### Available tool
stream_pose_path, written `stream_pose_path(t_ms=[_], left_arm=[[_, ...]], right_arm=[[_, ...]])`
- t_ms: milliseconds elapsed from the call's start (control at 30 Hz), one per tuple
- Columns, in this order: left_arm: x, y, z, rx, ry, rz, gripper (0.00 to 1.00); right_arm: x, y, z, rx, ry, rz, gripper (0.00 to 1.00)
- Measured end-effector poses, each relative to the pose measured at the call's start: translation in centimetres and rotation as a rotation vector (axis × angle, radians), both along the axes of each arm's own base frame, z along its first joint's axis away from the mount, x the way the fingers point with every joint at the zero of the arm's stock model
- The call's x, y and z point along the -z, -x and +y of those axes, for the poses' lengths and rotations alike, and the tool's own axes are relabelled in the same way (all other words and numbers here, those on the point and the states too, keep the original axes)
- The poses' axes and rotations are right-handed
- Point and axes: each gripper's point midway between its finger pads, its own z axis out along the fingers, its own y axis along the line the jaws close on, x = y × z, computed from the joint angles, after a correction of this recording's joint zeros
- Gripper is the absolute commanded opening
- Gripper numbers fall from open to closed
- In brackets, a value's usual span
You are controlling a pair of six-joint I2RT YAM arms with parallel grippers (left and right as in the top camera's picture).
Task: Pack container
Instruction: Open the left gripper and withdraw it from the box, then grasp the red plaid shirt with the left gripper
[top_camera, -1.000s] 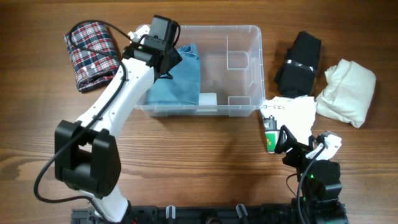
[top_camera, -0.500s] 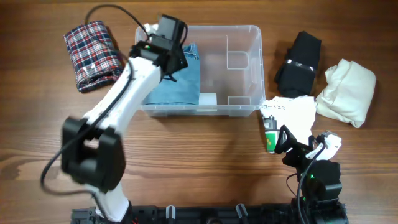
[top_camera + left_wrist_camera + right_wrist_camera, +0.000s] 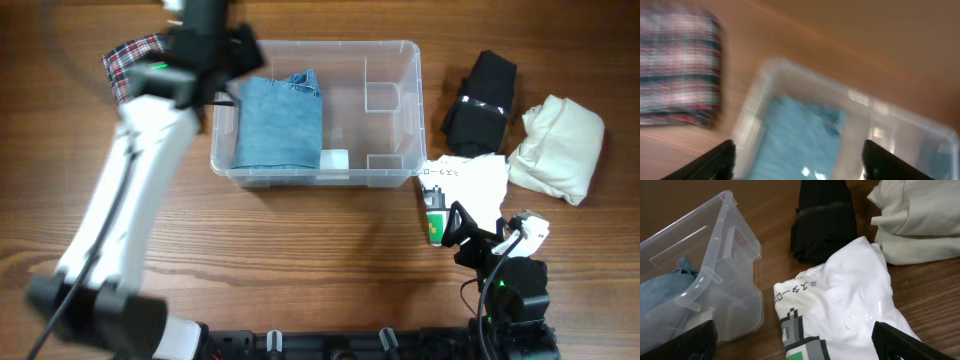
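container (image 3: 340, 43) open side up, long axis left to right overhead

The container (image 3: 392, 132) is clear, the cloth (image 3: 278, 122) inside blue denim.

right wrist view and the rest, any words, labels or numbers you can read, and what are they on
White folded shirt: one short row of dark characters near its edge, too small and angled to read reliably.
Same shirt: a blocky black and green print, no letters legible.
White label on the clear plastic rectangular container: no text legible.
Nothing else shows writing.
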Motion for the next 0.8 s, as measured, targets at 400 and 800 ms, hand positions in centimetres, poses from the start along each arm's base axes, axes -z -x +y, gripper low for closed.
stream_pose_path(t_ms=[400, 800], left_arm=[[12.0, 1.9, 24.2, -0.291, 0.242, 0.299, 1.00], [22.2, -1.7, 26.1, -0.124, 0.426, 0.276, 0.98]], right_arm=[[0.0, 0.0, 0.0, 0.000, 0.000, 0.000, 1.00], [0.0, 0.0, 0.0, 0.000, 0.000, 0.000, 1.00]])
